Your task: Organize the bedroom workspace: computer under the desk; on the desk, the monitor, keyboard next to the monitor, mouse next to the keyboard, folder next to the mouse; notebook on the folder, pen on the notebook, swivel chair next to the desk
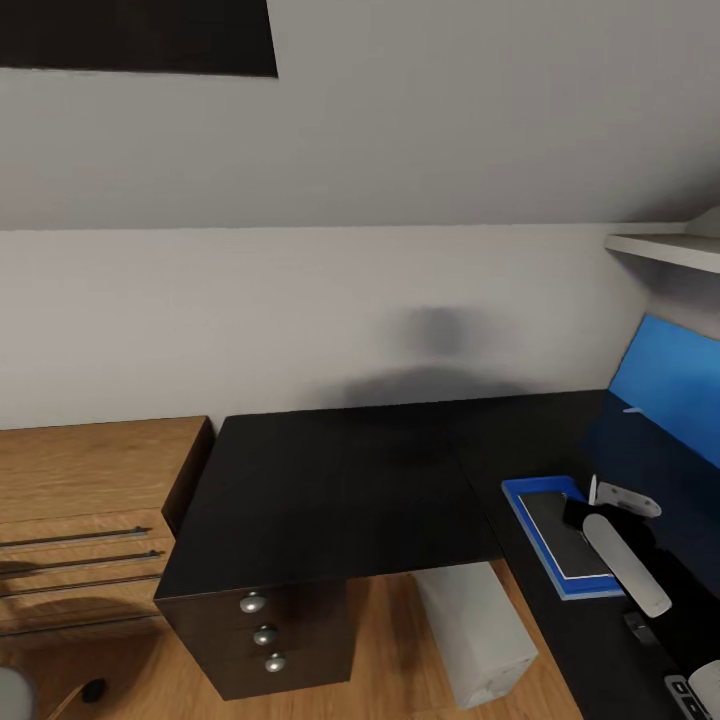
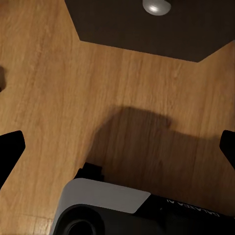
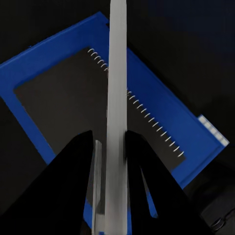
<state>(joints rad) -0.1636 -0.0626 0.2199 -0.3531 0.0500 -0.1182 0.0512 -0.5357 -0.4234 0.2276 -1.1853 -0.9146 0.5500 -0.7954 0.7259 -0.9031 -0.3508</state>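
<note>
right end effector (image 3: 110,147) is clamped on the pen (image 3: 116,98), hanging right over the notebook (image 3: 78,105) stacked on the blue folder (image 3: 161,122) on the desk (image 1: 330,490). I'd lower it flat, mid-cover, before letting go so it doesn't roll off

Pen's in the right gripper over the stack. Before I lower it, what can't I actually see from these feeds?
- Pen height above the notebook: right wrist view looks straight down, giving no gap.
- Notebook and folder right side: head view, covered by the right arm.
- Keyboard: head view, cut off at the corner.
- Computer back end: head view, hidden under the desk.
- Left gripper: all but the fingertips cut by left wrist edges.
</note>
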